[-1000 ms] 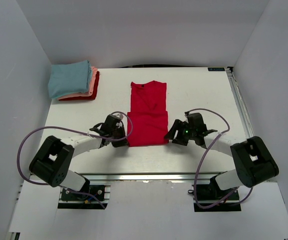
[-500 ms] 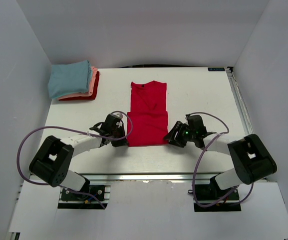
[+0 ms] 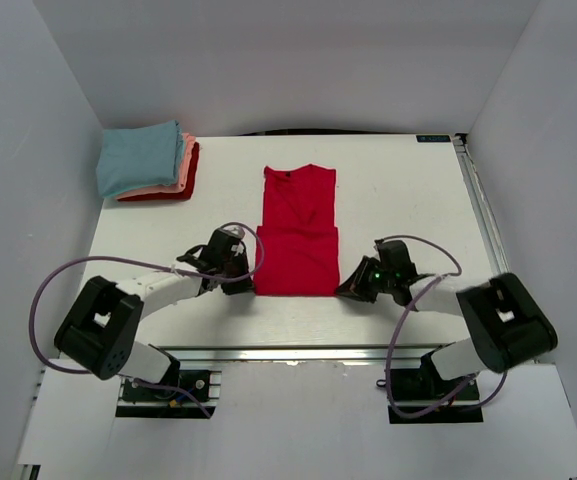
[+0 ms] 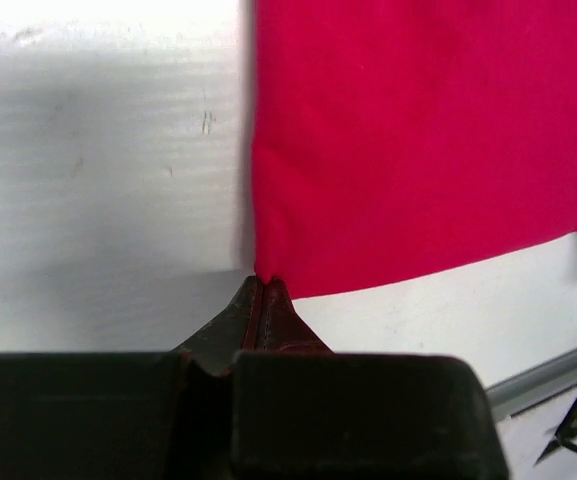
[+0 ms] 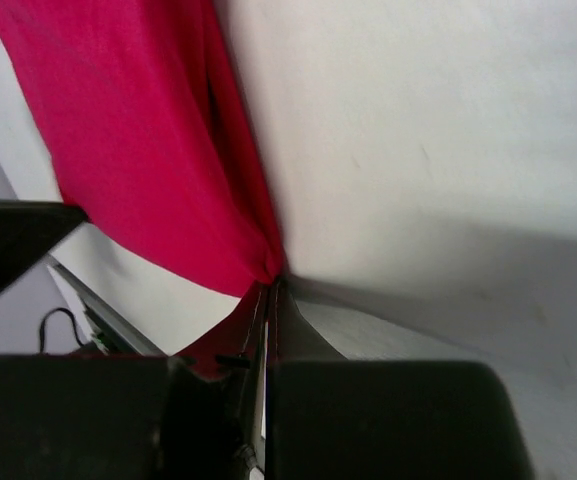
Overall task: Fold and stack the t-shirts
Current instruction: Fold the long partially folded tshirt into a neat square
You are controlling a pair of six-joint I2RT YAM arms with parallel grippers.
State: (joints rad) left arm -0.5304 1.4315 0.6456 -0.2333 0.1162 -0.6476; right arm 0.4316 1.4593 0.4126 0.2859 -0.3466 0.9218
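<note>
A bright red t-shirt (image 3: 298, 230) lies lengthwise in the middle of the white table, folded into a narrow strip with its collar at the far end. My left gripper (image 3: 248, 288) is shut on the shirt's near left corner (image 4: 264, 272). My right gripper (image 3: 343, 291) is shut on the near right corner (image 5: 271, 270). Both pinch the hem low at the table top. A stack of folded t-shirts (image 3: 148, 160) sits at the far left: light blue on top, salmon-pink under it, red at the bottom.
White walls enclose the table on the left, back and right. A metal rail (image 3: 478, 195) runs along the right edge. The table's near edge (image 3: 298, 352) lies just behind both grippers. Purple cables loop off both arms.
My right gripper moved in to the shirt's near right corner and closed on it. The shirt's near hem shifted slightly. My left gripper kept its hold.
</note>
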